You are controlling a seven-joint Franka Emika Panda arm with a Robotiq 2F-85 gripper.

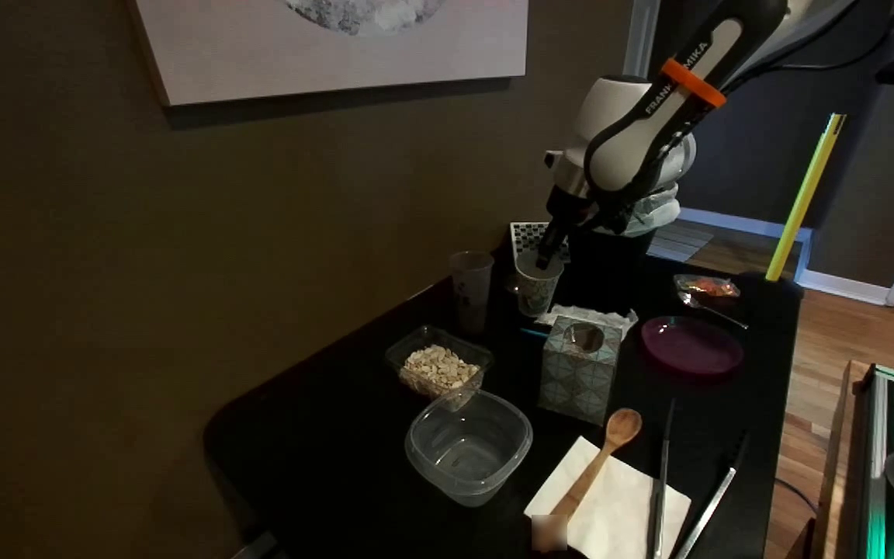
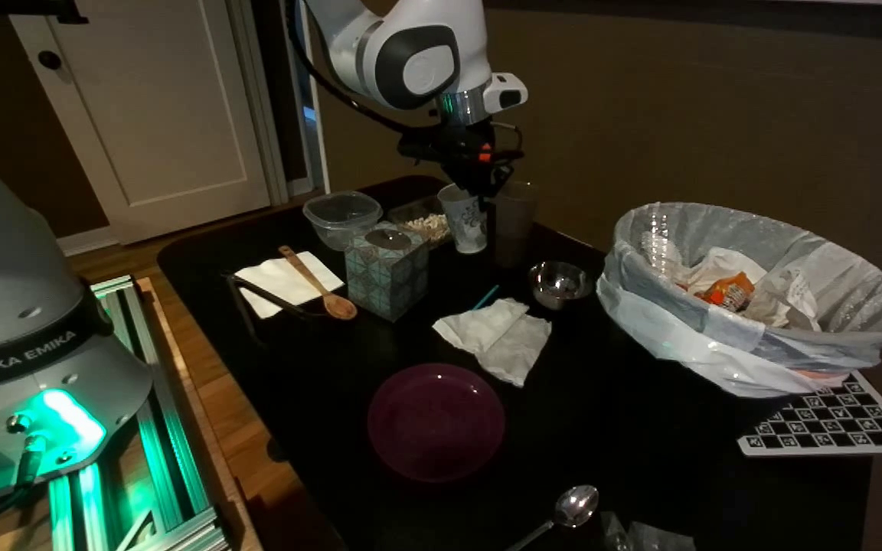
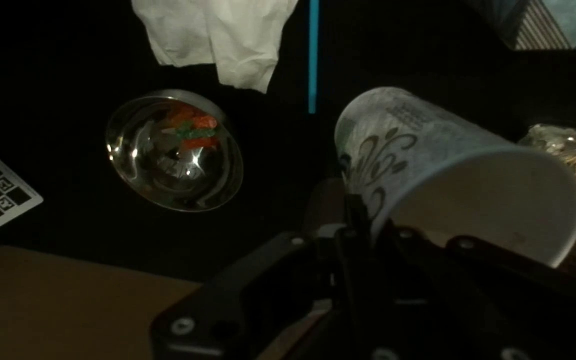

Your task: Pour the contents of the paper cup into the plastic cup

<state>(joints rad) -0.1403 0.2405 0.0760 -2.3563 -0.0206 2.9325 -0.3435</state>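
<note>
We see the tool (image 3: 369, 221) pinching the paper cup (image 1: 536, 293) near the plastic cup (image 1: 472, 291): grasp done, pour apparently done too.

Dim throughout, the tabletop (image 1: 323, 442) beneath the gripper (image 1: 545, 258) nearly black, the wrist view grainy. Glints mark the metal bowl (image 3: 150, 165) near the gripper. Well apart from it, green light glows on the robot base (image 2: 35, 306); in an exterior view, a blurred square (image 1: 549, 533) covers one end of the wooden spoon (image 1: 590, 474).

A home setting is suggested by wooden flooring (image 1: 831, 334), a panelled door (image 2: 169, 99), a wall picture (image 1: 338, 62) and the tissue box (image 2: 386, 277) on the desk (image 1: 323, 450).
</note>
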